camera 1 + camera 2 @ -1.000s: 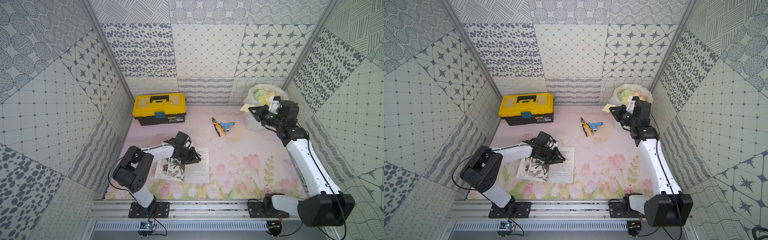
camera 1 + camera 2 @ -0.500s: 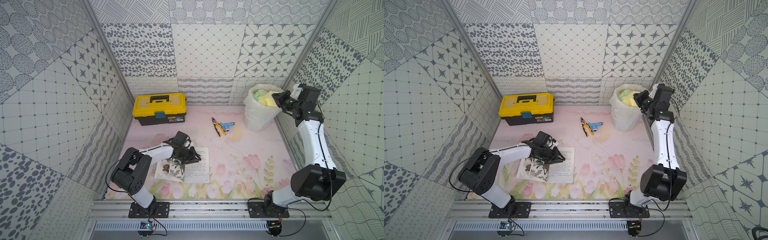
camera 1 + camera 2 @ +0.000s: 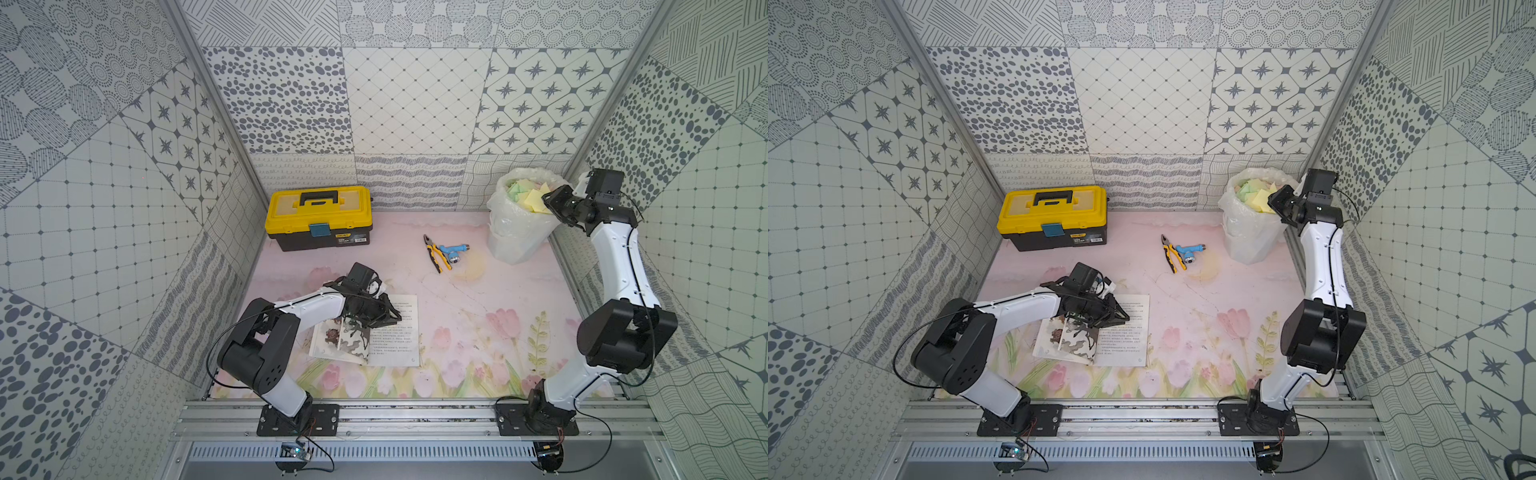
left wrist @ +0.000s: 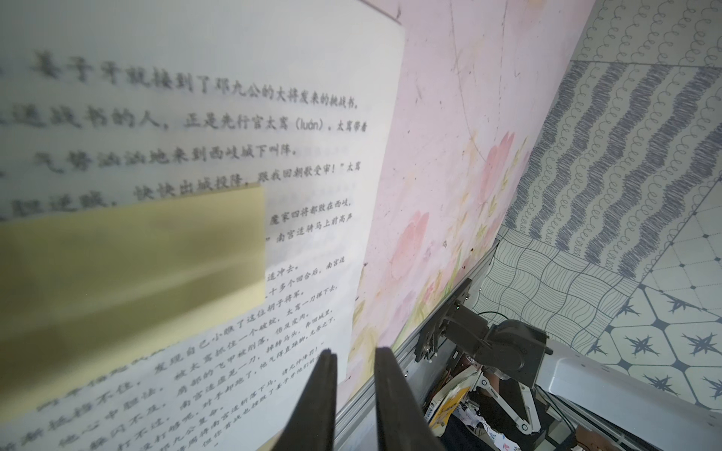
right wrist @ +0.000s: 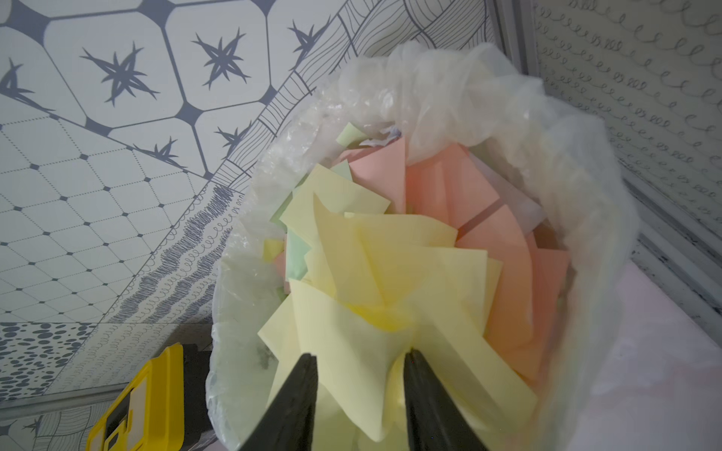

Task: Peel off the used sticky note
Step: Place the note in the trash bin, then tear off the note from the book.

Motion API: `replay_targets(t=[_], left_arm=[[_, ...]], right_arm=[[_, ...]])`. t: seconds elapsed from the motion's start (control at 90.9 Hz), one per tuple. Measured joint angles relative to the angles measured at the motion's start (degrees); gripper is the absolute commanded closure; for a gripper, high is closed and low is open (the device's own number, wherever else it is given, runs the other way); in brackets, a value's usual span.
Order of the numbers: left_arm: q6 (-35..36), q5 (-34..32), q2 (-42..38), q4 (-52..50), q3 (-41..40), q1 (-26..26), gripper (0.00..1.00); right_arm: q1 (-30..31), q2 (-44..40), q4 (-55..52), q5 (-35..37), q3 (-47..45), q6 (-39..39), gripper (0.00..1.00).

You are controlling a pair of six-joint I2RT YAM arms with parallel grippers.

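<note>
An open book (image 3: 395, 345) (image 3: 1125, 345) lies on the mat. My left gripper (image 3: 390, 320) (image 3: 1121, 318) (image 4: 353, 351) is slightly open over its right page with nothing between the fingers. A yellow sticky note (image 4: 133, 265) is stuck on that page close to this gripper; in both top views the gripper hides it. My right gripper (image 3: 548, 199) (image 3: 1273, 199) (image 5: 359, 357) hangs over the lined bin (image 3: 515, 241) (image 3: 1246, 245), jaws open. A crumpled yellow note (image 5: 363, 382) lies loose between its fingers, on top of several discarded yellow, pink and green notes (image 5: 488, 242).
A yellow and black toolbox (image 3: 319, 216) (image 3: 1052, 216) stands at the back left. Pliers (image 3: 434, 259) and a blue tool (image 3: 453, 251) lie mid-table in front of the bin. Patterned walls close in both sides, and the right arm runs along the right wall.
My right arm swung from in front of the bin to its right side, over the rim. Its jaws then opened off the yellow note. The left arm stayed put.
</note>
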Motion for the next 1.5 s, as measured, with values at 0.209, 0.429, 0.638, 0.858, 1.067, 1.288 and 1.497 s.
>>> replay_targets(t=[0.209, 0.429, 0.638, 0.858, 1.067, 1.288, 1.497], left_arm=[[-0.02, -0.26, -1.46, -0.04, -0.72, 0.20, 0.79], [-0.20, -1.29, -3.80, -0.07, -1.79, 0.70, 0.80], [-0.92, -2.64, -6.82, -0.04, -4.20, 2.14, 0.82], [-1.66, -4.20, -9.81, -0.31, -7.10, 4.04, 0.82], [-1.62, -6.73, -11.08, -1.57, -8.76, 5.68, 0.81], [-1.36, -10.95, -11.56, -4.04, -9.42, 6.45, 0.79], [-0.81, -15.10, -11.58, -5.66, -9.53, 6.54, 0.77]], right_arm=[[-0.26, -2.23, -1.84, 1.36, 0.17, -1.18, 0.36], [-0.20, -8.57, -2.47, 0.52, -0.81, -0.66, 0.31], [3.61, -17.46, -1.22, -0.52, -9.29, 0.20, 0.29], [14.08, -24.63, -0.07, -0.09, -22.38, 1.16, 0.29], [26.01, -27.63, 1.81, 1.62, -32.02, 2.56, 0.29], [38.47, -27.23, 5.88, 2.05, -41.51, 7.08, 0.29], [48.26, -22.23, 13.44, 1.18, -46.12, 12.68, 0.29]])
